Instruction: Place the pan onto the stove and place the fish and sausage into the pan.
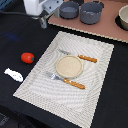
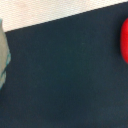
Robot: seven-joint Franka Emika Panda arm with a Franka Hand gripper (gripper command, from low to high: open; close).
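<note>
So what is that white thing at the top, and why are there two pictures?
The white thing is a robot arm's gripper, its hand. It is open; it seems to hold nothing. One picture comes from a camera off the arm, the other from a camera on its wrist, looking down at the dark table. On the table lie a red sausage, a white fish, and a striped placemat with a plate and cutlery. The pinkish stove holds a pan and a pot.
</note>
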